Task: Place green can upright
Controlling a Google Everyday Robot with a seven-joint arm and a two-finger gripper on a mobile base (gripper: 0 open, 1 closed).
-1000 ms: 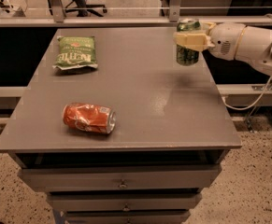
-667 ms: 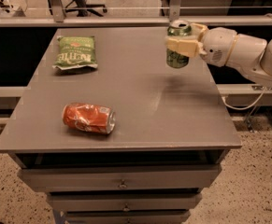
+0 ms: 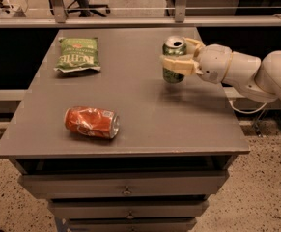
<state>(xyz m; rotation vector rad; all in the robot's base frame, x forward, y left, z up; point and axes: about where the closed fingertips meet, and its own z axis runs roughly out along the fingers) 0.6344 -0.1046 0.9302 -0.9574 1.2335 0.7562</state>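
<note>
The green can (image 3: 174, 52) is dark green with a silver top and pull tab. It is upright in my gripper (image 3: 177, 57), whose pale fingers (image 3: 175, 63) are shut around its middle. The can hangs a little above the grey table (image 3: 145, 115), over the right part of the top, with its shadow on the surface below. My white arm (image 3: 246, 71) reaches in from the right.
A crushed orange-red can (image 3: 91, 122) lies on its side near the table's front left. A flat green chip bag (image 3: 77, 53) lies at the back left. Drawers (image 3: 125, 187) sit under the tabletop. A rail (image 3: 130, 21) runs behind the table.
My gripper has carried the green can leftward and slightly down, from the table's back right edge to over the right part of the top. The other things have not moved.
</note>
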